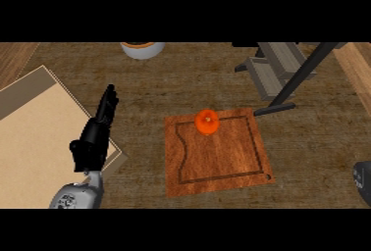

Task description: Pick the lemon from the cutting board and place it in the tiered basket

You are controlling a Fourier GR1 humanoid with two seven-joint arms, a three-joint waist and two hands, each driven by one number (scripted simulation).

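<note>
Lemon (207,122) is sitting at the far edge of the cutting board (217,157), looking orange rather than yellow, with the tiered basket (272,73) standing farther off to the right. The left hand (94,135) is hovering left of the board, fingers straight, holding nothing. The right hand (362,179) is showing only as a sliver at the right edge, so I cannot tell its state. Light, firm and round, the lemon is likely going to roll, so curling round its widest part from above is looking wisest.
</note>
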